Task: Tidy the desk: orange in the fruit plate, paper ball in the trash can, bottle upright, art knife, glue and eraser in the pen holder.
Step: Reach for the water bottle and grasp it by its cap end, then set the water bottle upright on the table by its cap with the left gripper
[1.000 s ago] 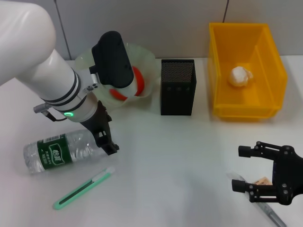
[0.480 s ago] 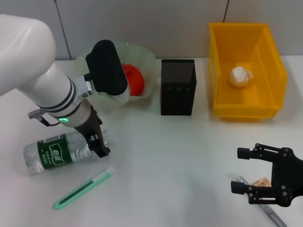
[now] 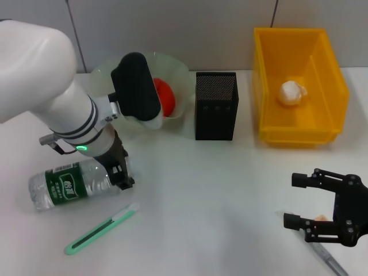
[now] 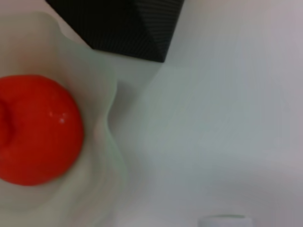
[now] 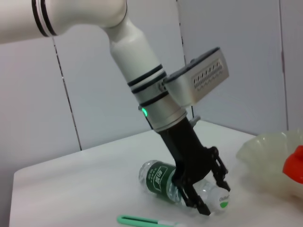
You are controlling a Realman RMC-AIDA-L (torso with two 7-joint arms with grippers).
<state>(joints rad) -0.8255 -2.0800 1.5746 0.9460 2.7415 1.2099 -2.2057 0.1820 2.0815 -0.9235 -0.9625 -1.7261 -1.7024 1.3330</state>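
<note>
One risk: the left claw (image 5: 208, 196), fingers apart astride the neck of the lying bottle (image 3: 72, 183), may roll it. Right claw (image 3: 325, 210), near the trash can, gapes empty.

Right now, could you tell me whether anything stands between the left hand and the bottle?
Nothing visible does: the left hand is already astride the lying bottle near its cap end, fingers either side.

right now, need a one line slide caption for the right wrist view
Left gripper straddles the neck end of the lying bottle, the art knife lying nearby on the table.
</note>
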